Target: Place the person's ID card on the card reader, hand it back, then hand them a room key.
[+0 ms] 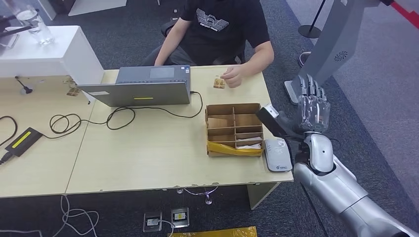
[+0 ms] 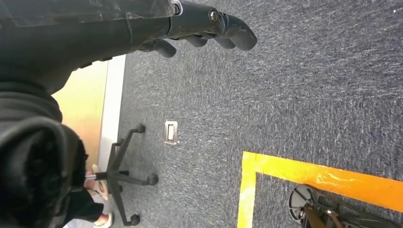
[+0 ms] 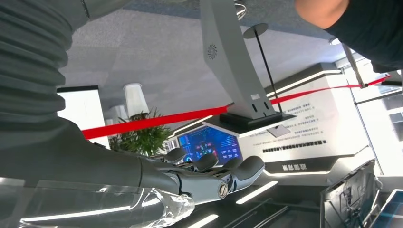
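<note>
A person in a black shirt sits across the table, and the person's hand (image 1: 232, 76) holds a small card (image 1: 219, 82) over the tabletop. The white card reader (image 1: 276, 154) lies at the table's near right corner. Beside it stands a cardboard divider box (image 1: 233, 129) holding cards in its compartments. My right hand (image 1: 313, 104) is raised off the table's right edge, above and right of the reader, fingers straight and apart, holding nothing; the same hand (image 3: 209, 173) is empty in the right wrist view. My left hand (image 2: 209, 28) hangs over the carpet with nothing in it.
An open grey laptop (image 1: 141, 86) sits mid-table with a black cable (image 1: 118, 116) looping toward a power brick (image 1: 22, 140). A white counter (image 1: 44, 52) with a glass stands at far left. A grey stand base (image 1: 296, 89) is beyond my right hand. An office chair base (image 2: 126, 175) stands on the carpet.
</note>
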Available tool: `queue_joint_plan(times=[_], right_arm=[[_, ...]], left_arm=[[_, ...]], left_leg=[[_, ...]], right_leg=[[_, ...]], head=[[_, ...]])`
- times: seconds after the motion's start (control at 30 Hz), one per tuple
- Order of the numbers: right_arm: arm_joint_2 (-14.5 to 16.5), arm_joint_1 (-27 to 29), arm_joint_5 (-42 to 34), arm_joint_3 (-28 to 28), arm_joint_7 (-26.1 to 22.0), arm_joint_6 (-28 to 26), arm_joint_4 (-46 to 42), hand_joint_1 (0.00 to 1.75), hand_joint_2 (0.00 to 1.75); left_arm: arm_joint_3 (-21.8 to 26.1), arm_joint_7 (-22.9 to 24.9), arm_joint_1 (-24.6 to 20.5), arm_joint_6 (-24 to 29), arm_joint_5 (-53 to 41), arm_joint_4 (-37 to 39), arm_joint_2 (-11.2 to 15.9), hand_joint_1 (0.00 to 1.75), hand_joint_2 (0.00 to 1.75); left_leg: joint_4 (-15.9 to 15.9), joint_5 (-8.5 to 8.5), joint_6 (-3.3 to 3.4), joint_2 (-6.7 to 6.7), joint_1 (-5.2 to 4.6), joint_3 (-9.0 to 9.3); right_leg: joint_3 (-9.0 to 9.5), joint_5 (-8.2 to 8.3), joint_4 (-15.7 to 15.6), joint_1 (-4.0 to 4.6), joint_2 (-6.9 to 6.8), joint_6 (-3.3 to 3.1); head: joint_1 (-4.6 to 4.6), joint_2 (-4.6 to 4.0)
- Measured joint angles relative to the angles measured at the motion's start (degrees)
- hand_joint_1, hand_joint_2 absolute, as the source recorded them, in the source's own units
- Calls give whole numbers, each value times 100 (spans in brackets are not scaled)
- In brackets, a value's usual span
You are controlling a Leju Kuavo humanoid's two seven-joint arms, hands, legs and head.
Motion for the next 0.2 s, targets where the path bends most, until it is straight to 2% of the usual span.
queue_joint_plan(times=[0.2], right_arm=[[-205, 85, 29, -112, 54, 114, -267, 0, 175]], left_arm=[[-42, 32, -3, -4, 7, 0, 0, 0, 0]], left_leg=[[0, 0, 0, 0, -1, 0]], right_leg=[[1, 0, 0, -1, 0, 0]], head=[[0, 0]])
